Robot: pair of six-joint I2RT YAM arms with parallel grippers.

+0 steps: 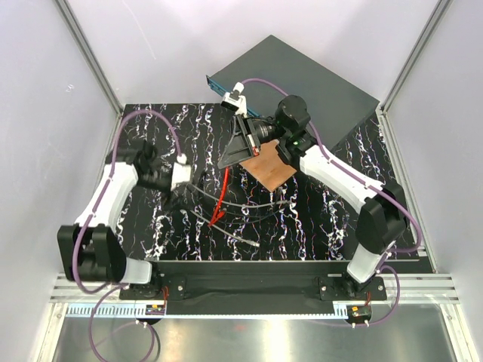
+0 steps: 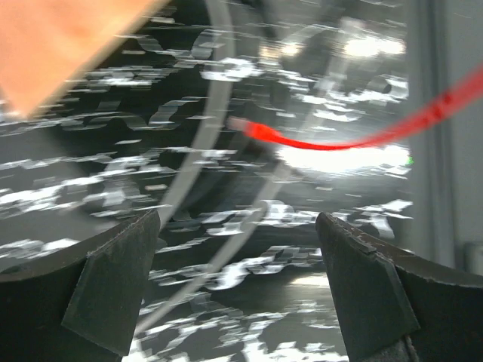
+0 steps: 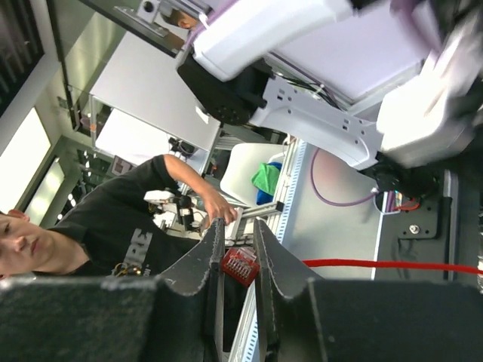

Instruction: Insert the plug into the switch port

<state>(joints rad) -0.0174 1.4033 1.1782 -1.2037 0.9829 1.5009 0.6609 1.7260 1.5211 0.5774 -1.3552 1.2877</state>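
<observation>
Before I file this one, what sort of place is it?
Probably a robotics lab cell: white walls on metal framing enclose a black marbled table with two robot arms, and a person works nearby.

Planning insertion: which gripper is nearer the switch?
Right. The right gripper holds the plug just in front of the switch; the left gripper is farther away over the table.

1. Switch (image 1: 302, 83): dark grey top, blue-teal face, at twelve o'clock.
2. Table (image 1: 189, 128): black, marbled with white veins.
3. Plate (image 1: 273, 167): copper-brown.
4. Cable (image 1: 221, 200) and plug (image 3: 240, 265): red.
5. My right pincer (image 3: 238, 234): black; my arms (image 1: 332, 172): white, with purple hoses (image 1: 147, 113).
</observation>
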